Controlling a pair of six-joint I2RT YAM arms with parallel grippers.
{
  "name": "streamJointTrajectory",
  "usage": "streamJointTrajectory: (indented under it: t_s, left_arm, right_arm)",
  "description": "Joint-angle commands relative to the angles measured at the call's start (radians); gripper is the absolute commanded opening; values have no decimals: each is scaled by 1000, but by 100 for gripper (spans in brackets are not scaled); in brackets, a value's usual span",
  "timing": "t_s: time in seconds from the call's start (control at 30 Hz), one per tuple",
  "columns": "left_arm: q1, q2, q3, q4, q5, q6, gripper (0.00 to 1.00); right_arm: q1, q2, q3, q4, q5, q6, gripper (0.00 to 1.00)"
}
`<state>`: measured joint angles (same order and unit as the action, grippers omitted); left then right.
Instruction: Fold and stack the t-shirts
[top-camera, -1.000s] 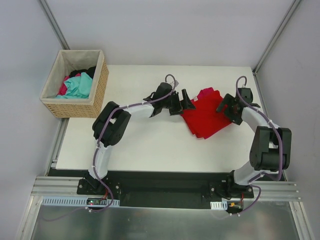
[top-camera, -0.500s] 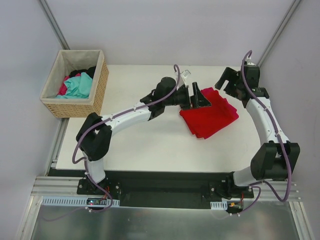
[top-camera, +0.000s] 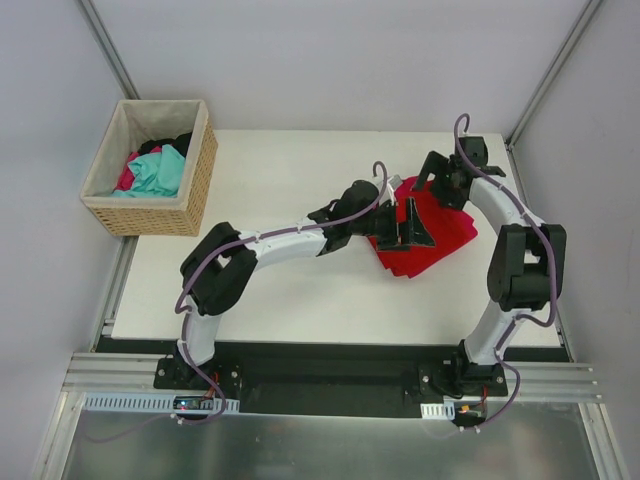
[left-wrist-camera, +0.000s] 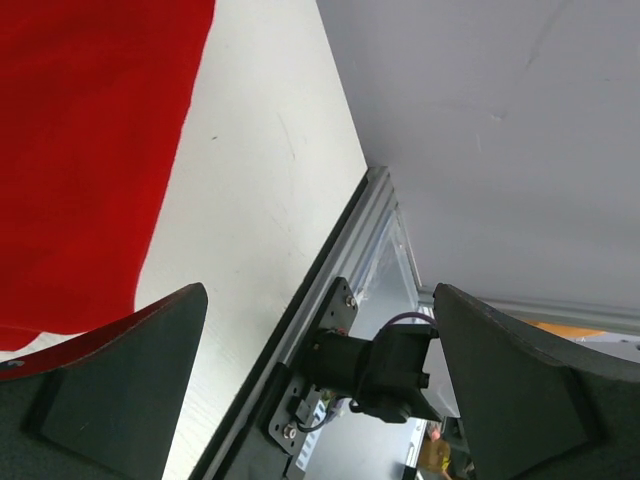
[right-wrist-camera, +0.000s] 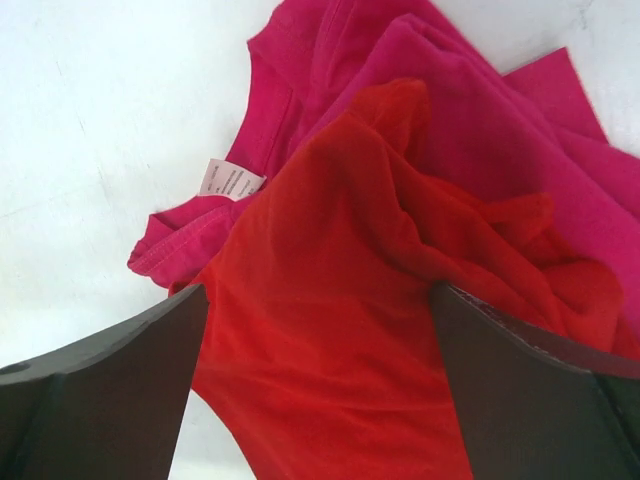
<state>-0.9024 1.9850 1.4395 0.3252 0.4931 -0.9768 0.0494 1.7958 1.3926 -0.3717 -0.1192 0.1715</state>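
The bright red cloth t-shirt (right-wrist-camera: 330, 340) lies rumpled over the magenta-pink cloth t-shirt (right-wrist-camera: 480, 130), whose white neck label (right-wrist-camera: 228, 180) shows. Both are on the white counter (top-camera: 290, 170), toward its far right. My right jaws stand wide apart above the pile, empty. My left jaws, also apart and empty, hang over the red shirt. A woven wicker basket (top-camera: 200, 170) of clothes sits beside the counter's far left corner.

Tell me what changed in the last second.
The left hand slid rightward from the left edge of the red t-shirt to over its middle. The right hand swung from the shirt's right side to its far edge. Both stay open, holding nothing. T-shirt and basket stayed put.
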Motion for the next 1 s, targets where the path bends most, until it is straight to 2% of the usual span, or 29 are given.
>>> streamJointTrajectory:
  t_s: [0.0,0.2,0.57,0.97]
  left_arm:
    - [0,3,45,-5,-13,39,97]
    - [2,35,48,0,5,29,97]
    - [2,0,25,17,-1,26,96]
    - [0,27,18,37,-2,15,96]
  right_arm:
    - [23,0,59,19,-19,14,97]
    - [33,-39,88,-19,27,-13,96]
    - [86,-165,172,-131,64,-32,96]
    - [113,-118,115,-122,101,-32,97]
